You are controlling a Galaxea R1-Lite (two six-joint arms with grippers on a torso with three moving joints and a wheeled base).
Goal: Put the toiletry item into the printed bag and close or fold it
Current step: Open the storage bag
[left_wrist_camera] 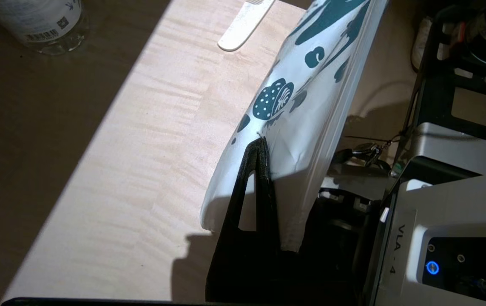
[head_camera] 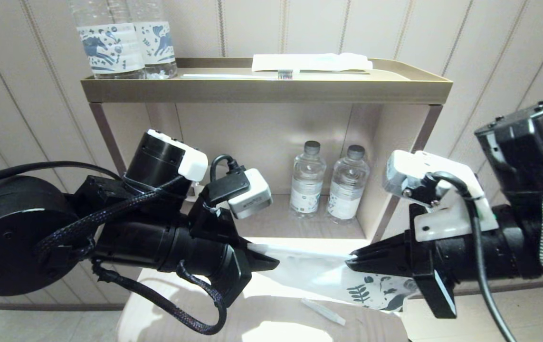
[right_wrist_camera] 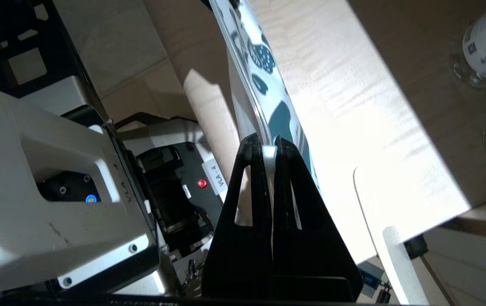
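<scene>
Printed bag (head_camera: pixel 319 278): held off the counter (head_camera: pixel 271 327), stretched between the two end effectors in front of the shelf unit; the blue leaf and flower print sits at the right-hand end.
Left end effector (head_camera: pixel 271 260): fingers together, clamped on the plain white end of the printed bag; the left wrist view shows the film creased where the tips bite (left_wrist_camera: pixel 262 146).
Right end effector (head_camera: pixel 354 262): fingers together, clamped on the printed end; the right wrist view shows a white edge of the bag pinched between the tips (right_wrist_camera: pixel 269 153).
Arm pose: both end effectors slant downward and point inward at each other, bag spanning the gap; neither touches the counter.
Toiletry item (head_camera: pixel 323 311): small pale comb lying on the counter just below the bag, apart from it, not yet inside.
Handling, my judgement: thin, light, limp film, likely slick; it sags and twists, so it holds shape only under tension. Edge or corner pinches suit it best; the mouth may need one layer taken alone.
Risk, judged: pulling too hard could tear the film or slip a pinch.
Shelf (head_camera: pixel 295 225): two water bottles (head_camera: pixel 330 185) stand behind, well clear.
</scene>
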